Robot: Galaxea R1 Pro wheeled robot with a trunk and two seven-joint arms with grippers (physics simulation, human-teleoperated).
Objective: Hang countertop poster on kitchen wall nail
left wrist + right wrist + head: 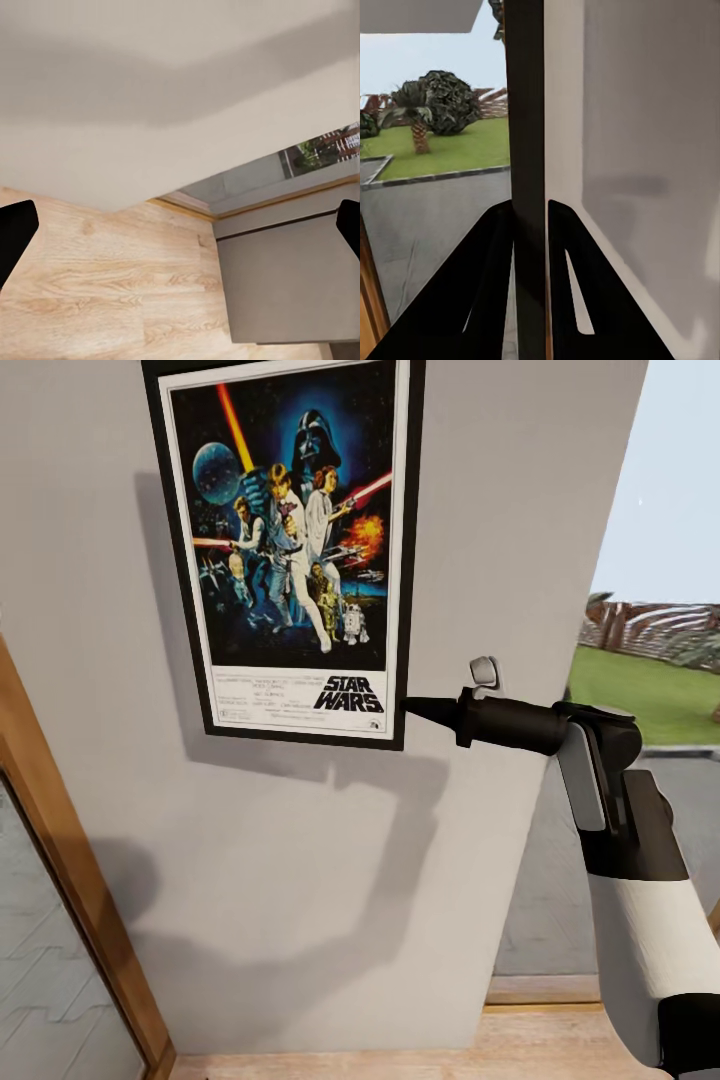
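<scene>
Poster (290, 550) held out in front of the grey wall (300, 860), right gripper (412, 707) clamped on its lower right frame edge with the black frame pinched between both fingers (491, 285), left gripper (180, 232) spread wide over wood floor (97, 292), nail probably hidden behind the frame, can't tell.

Even, bright rendered daylight; soft shadows of the poster (290, 550) and arm fall on the wall (500, 510).
</scene>
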